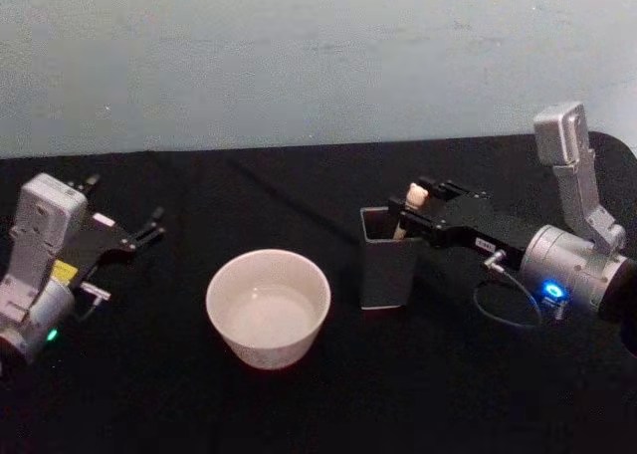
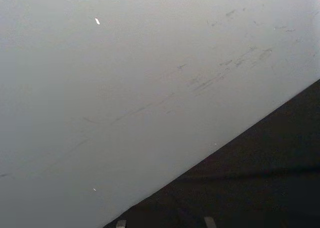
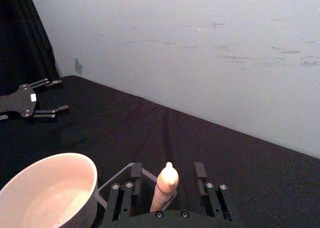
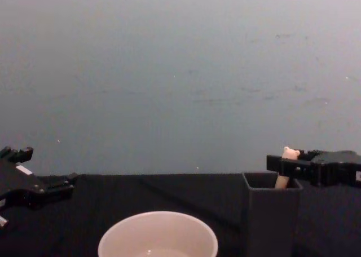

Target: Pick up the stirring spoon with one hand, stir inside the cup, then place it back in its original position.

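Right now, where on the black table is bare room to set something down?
Bare table lies between the left hand and the cup, in front of the cup and the holder, and behind them toward the wall. Crowded: the holder, where the right hand sits open around the stirring spoon, with the cup close beside.

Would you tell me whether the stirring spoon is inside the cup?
No, the stirring spoon stands in the dark grey holder beside the cup, with the open right gripper around its handle.
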Controlling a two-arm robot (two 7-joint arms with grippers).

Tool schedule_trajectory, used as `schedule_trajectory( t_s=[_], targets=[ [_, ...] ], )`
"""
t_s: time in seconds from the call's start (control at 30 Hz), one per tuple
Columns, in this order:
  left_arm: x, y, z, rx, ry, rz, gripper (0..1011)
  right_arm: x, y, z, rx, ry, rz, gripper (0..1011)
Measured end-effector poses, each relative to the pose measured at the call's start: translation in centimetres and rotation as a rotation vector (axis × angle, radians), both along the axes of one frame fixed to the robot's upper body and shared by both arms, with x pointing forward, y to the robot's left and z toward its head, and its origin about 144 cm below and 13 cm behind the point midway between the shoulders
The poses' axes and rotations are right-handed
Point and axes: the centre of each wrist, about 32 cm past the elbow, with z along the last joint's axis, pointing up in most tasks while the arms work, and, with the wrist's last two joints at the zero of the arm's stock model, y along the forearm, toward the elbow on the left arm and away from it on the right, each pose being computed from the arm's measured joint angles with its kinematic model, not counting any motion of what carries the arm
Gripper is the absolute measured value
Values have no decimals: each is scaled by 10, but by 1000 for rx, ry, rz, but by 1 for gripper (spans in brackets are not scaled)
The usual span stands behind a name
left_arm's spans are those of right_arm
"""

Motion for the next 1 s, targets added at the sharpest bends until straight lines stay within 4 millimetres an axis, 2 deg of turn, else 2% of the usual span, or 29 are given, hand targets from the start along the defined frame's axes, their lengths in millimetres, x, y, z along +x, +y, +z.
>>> schedule_trajectory(
  t_s=[0.4,0.47,1.0],
  targets=[
    [0,0,0,0,0,0,1001,0,0,0,0,0,0,257],
    [0,0,0,0,0,0,1001,0,0,0,0,0,0,222],
    [0,0,0,0,0,0,1001,0,0,0,0,0,0,216]
  ],
)
